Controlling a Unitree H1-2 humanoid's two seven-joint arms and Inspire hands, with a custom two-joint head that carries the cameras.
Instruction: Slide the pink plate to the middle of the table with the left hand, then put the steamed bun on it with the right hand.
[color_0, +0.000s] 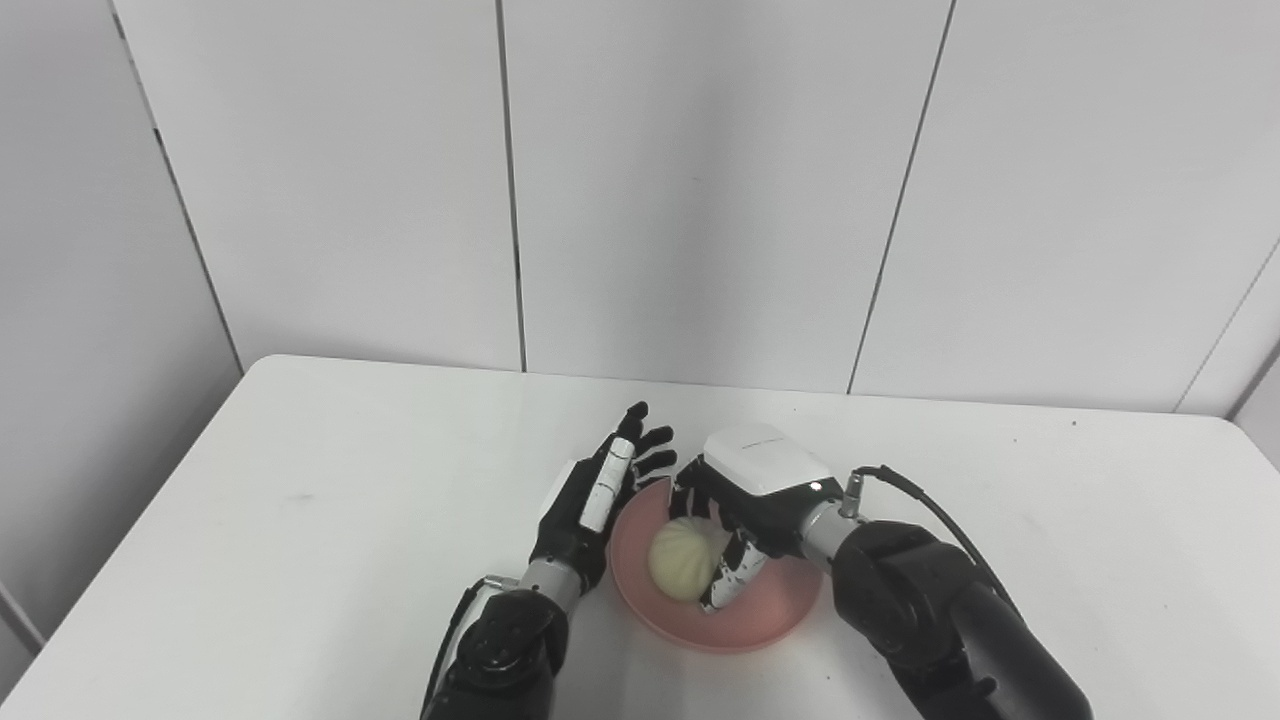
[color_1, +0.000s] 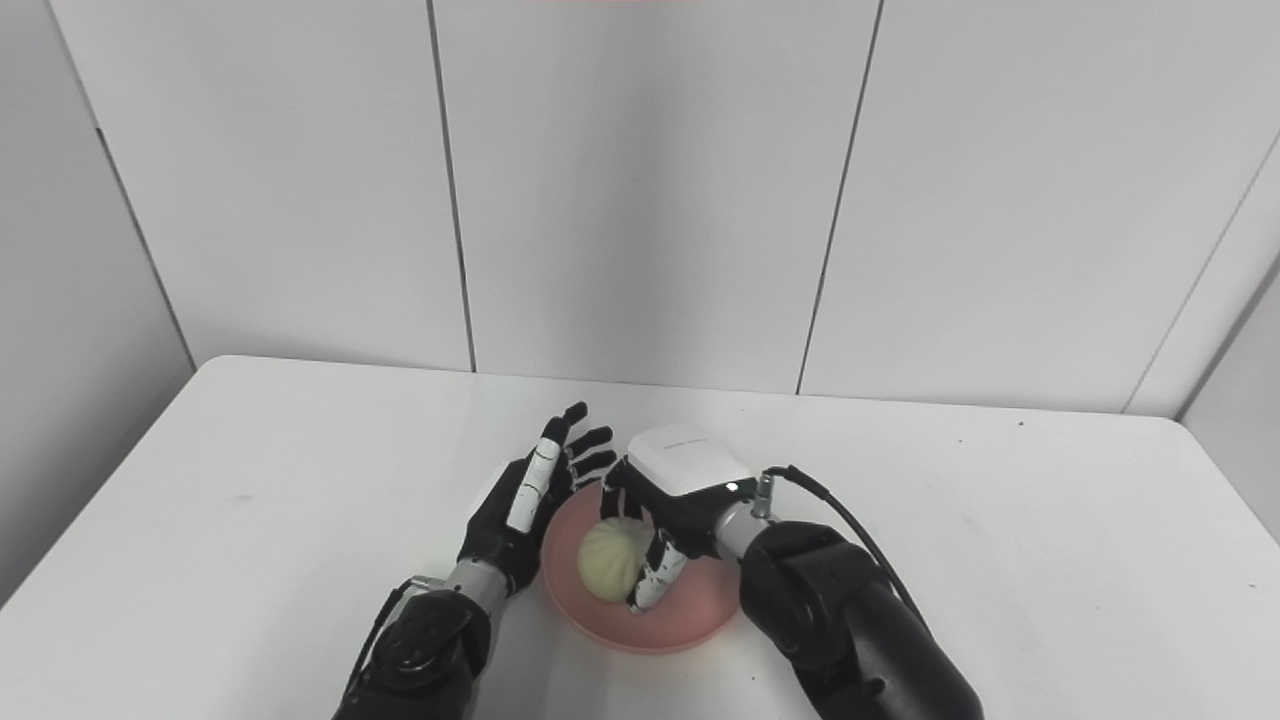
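Pink and round, the plate sits on the white table, near the front edge and about in the middle from side to side. It is shallow, with a low rim all the way around, and its colour is a soft, light pink.

On the plate lies the steamed bun. It is pale, a creamy yellow-white — smooth and puffy like a little ball. Thin lines run up its sides and meet at the top, like small folds.

The right hand is over the plate, right at the bun. It has a white cover on its back and black fingers. Its fingers curl down around the bun, one on the near side and others on the far side, and they touch it or are very close — I cannot tell if they squeeze it.

The left hand is just beside the plate's left rim. It holds nothing. Its fingers are long and straight, a little spread, and they point away toward the grey wall.
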